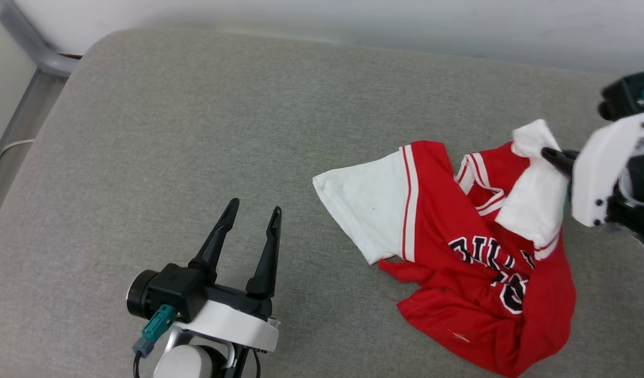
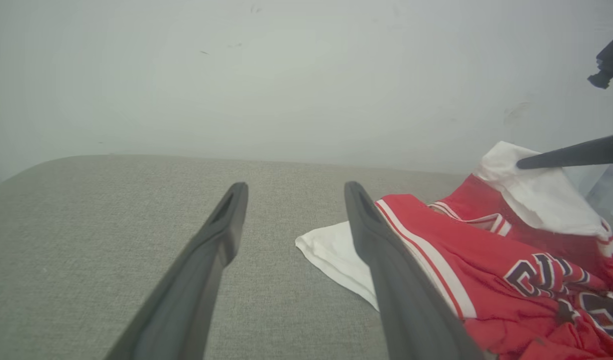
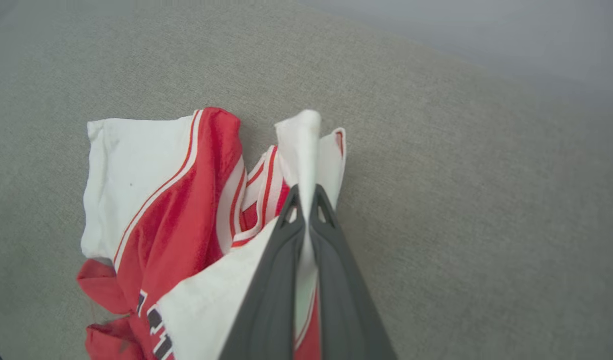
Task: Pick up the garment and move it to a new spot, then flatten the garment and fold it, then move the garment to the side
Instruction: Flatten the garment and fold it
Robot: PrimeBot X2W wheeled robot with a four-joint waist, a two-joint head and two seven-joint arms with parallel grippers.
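We see the red jersey shirt (image 1: 448, 220) lying crumpled on the right half of the grey fabric cushion (image 1: 196, 131), one white sleeve (image 1: 364, 202) spread flat toward the middle. The black lettering is creased and only partly readable. The right end effector (image 1: 549, 154) is pinched tight on the other white sleeve (image 3: 301, 145), whose fabric rises between the dark fingers (image 3: 271, 280) (the fold stands up above the rest). The left end effector (image 1: 255, 207) hovers over bare cushion at the lower left, its jaws spread wide and holding nothing, well apart from the shirt.
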